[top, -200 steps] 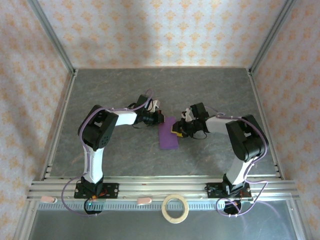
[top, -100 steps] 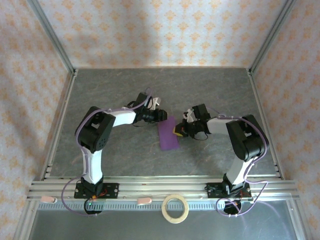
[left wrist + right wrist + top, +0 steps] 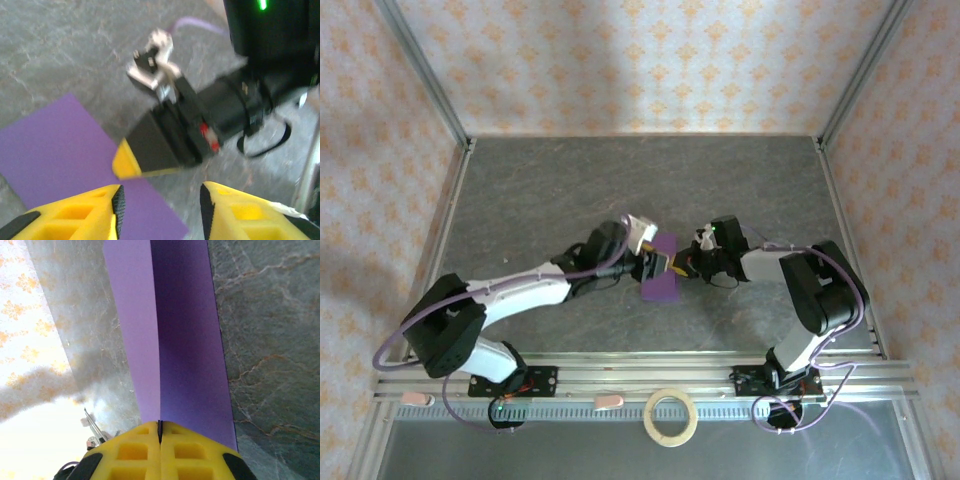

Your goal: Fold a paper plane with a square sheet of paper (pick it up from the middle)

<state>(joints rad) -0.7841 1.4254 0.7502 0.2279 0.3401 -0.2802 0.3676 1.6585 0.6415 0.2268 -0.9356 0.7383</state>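
Note:
The square sheet of paper (image 3: 660, 282) is purple and lies mid-table as a narrow strip folded along its length. In the right wrist view the sheet (image 3: 185, 340) has one pale half and one dark half meeting at a centre crease. My right gripper (image 3: 678, 266) (image 3: 160, 427) is shut on the sheet's right edge, at the crease. My left gripper (image 3: 651, 265) (image 3: 161, 200) is part open well above the sheet (image 3: 50, 145), its fingers either side of the sheet's corner and higher than the right gripper's yellow tip (image 3: 122, 161). A paper plane is out of view.
A tan tape ring (image 3: 671, 417) lies on the rail in front of the arm bases. Metal frame posts and patterned walls close in the grey table (image 3: 570, 180) on three sides. The left arm stretches across the table's left half.
The left arm swung up and right, bringing its gripper over the sheet, and the gripper opened. The right gripper shut on the sheet's edge and barely moved.

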